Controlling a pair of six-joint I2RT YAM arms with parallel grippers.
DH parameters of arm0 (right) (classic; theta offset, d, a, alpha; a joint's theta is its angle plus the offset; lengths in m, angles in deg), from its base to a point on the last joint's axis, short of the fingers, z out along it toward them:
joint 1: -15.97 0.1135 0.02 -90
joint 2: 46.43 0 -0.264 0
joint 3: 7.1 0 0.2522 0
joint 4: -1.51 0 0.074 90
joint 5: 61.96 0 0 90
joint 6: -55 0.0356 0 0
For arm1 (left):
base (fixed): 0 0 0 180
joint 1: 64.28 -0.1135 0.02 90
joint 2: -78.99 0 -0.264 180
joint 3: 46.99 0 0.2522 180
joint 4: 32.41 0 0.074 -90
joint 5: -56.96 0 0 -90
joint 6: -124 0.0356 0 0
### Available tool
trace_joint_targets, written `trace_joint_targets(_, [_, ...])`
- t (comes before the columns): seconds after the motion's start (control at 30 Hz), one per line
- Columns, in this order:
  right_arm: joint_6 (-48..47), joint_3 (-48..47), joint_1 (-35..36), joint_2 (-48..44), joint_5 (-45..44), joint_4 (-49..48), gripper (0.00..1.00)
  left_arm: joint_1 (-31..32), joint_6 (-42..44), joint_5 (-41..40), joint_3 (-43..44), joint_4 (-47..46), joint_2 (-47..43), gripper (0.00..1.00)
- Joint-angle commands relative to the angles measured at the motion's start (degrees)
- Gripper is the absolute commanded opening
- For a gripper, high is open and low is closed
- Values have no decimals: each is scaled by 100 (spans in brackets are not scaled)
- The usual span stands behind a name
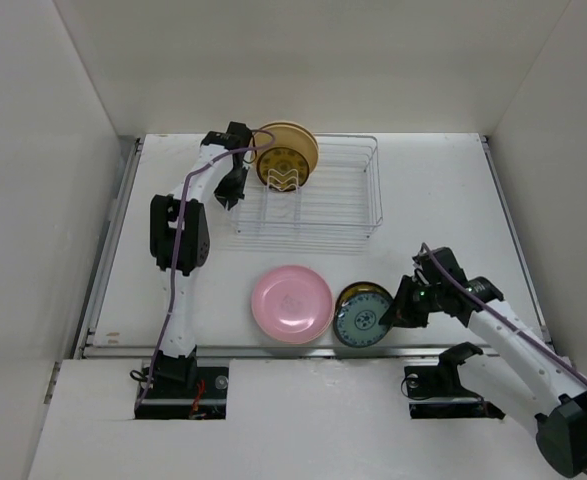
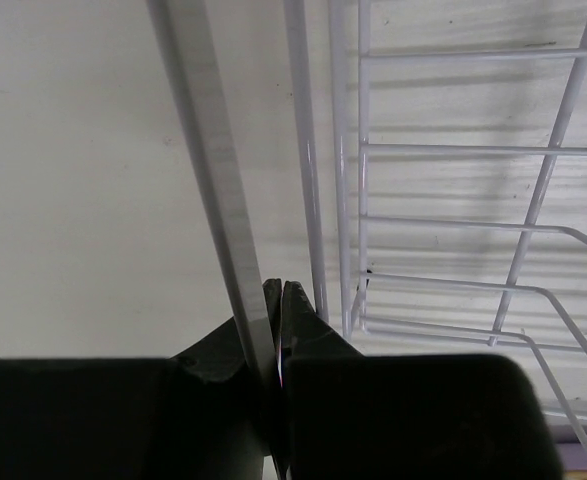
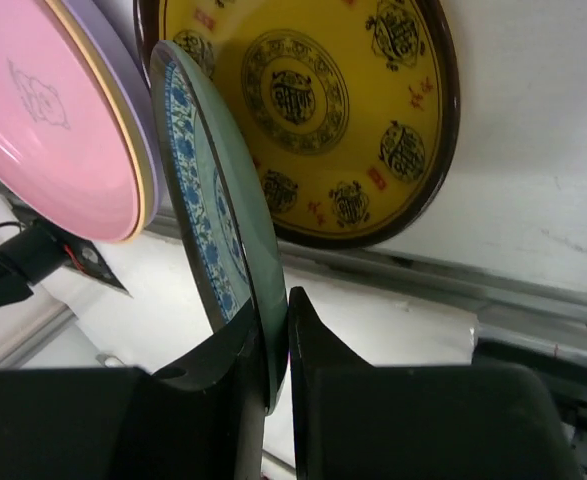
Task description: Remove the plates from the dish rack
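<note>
Top view: the dish rack (image 1: 333, 205) holds two upright plates (image 1: 291, 150) at its left end, with the left gripper (image 1: 238, 170) beside them. A pink plate (image 1: 291, 303) sits on the table (image 1: 453, 180) in front of the rack, with a teal plate held beside it.
Left wrist: jaws closed on the wire frame at the left end of the rack.
Right wrist: the right gripper (image 3: 276, 310) pinches the teal plate's edge. The plate is tilted over a yellow plate (image 3: 323, 100).

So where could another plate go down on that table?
Bare table lies right of the dish rack, toward the side wall. The near edge is crowded: pink plate and patterned plate side by side, the right claw gripping the latter.
</note>
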Motion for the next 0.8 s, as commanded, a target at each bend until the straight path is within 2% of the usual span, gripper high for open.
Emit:
trace_joint_targets(0.0, [343, 74, -14, 22, 80, -1012, 15, 40, 667, -127, -300, 680, -427, 0])
trace_joint_targets(0.03, [343, 74, -14, 91, 1, -1091, 22, 40, 615, -57, -301, 680, -427, 0])
trace_joint_targets(0.2, [290, 74, -14, 592, -631, -1040, 25, 40, 421, 14, -415, 794, -532, 0])
trace_joint_targets(0.33, [343, -162, -14, 759, -1186, -645, 45, 40, 369, 67, -599, 794, -585, 0])
trace_joint_targets(0.37, [343, -276, -14, 812, -1326, -479, 56, 40, 368, 67, -600, 794, -585, 0])
trace_joint_targets(0.4, [395, -399, -14, 813, -1475, -286, 61, 40, 368, 67, -600, 742, -585, 0])
trace_joint_targets(0.5, [562, -978, -14, 559, -2011, 286, 66, 40, 368, 128, -653, 742, -585, 0])
trace_joint_targets(0.53, [562, -1442, -14, 506, -2404, 549, 67, 40, 368, 181, -653, 742, -585, 0])
trace_joint_targets(0.6, [476, -1840, -14, 435, -2540, 429, 79, 40, 368, 233, -653, 742, -585, 0])
trace_joint_targets(0.63, [353, -2024, 91, 513, -2540, 306, 85, 40, 368, 286, -653, 742, -585, 0])
trace_joint_targets(0.7, [-251, -2578, 214, 1020, -2488, -264, 85, 40, 307, 347, -592, 803, -585, 0])
trace_joint_targets(0.73, [-446, -2815, 285, 1311, -2557, -353, 85, 40, 307, 435, -591, 803, -524, 0])
trace_joint_targets(0.77, [-605, -3453, 346, 1653, -2880, -163, 85, 40, 254, 436, -591, 864, -523, 0])
